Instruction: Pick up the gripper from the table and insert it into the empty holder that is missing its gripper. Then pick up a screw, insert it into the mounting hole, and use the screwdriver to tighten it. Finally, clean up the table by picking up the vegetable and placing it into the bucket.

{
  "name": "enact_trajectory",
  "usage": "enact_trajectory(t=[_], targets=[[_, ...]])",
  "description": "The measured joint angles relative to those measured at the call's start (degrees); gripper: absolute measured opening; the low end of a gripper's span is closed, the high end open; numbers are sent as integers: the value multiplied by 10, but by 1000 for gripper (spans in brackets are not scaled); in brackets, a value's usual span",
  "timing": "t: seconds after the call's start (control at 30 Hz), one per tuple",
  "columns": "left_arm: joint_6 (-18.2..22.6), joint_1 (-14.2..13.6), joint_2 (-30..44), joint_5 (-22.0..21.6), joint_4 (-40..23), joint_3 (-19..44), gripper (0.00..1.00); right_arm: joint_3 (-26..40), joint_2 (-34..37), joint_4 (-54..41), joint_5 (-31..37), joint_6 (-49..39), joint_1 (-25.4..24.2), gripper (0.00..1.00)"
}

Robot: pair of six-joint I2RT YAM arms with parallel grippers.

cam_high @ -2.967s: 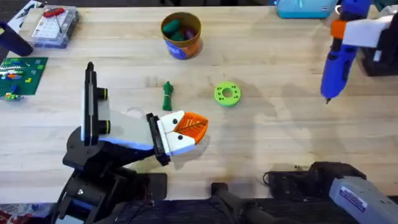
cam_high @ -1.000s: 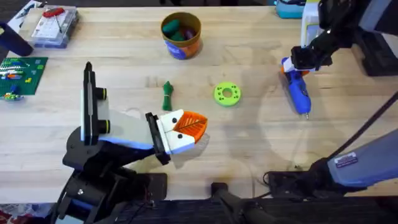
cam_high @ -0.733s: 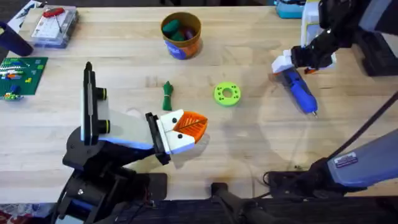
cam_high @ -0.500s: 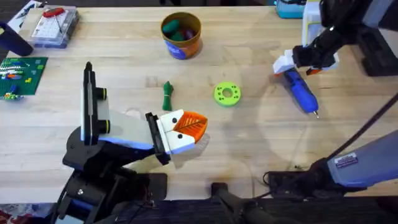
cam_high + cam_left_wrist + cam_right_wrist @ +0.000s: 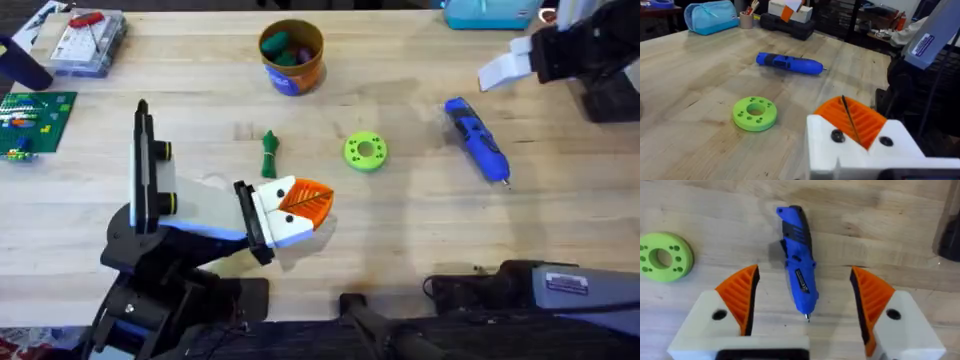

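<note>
1. Bucket [image 5: 291,56] holds green and dark toy pieces.
2. Vegetable [image 5: 268,153] lies near bucket on desk [image 5: 400,230].
3. Right gripper [image 5: 805,302] jaws wide, empty, above screwdriver [image 5: 477,140].
4. Left gripper [image 5: 300,205] jaws closed, empty.

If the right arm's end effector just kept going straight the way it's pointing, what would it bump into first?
Most likely the screwdriver. In the right wrist view it lies on the table between the right end effector's open fingers, directly ahead. How far off it is can't be judged, but nothing else appears in the way.
</note>
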Motion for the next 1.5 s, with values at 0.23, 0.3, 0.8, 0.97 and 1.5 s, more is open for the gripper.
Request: enact_trajectory(t=[0.23, 0.3, 0.8, 0.97, 1.5], targets=[[0, 0, 0, 0, 0, 0, 11, -4, -14, -15, -7, -13, -3, 997], [0, 0, 0, 0, 0, 0, 11, -18, -17, -4, -12, -15, -6, 997], [0, 0, 0, 0, 0, 0, 11, -203, -10, 213, 17, -64, -16, 997], [0, 0, 0, 0, 0, 0, 11, -212, 28, 231, -2, -86, -20, 997], [0, 0, 0, 0, 0, 0, 11, -212, 129, 287, -20, -102, -12, 995]])
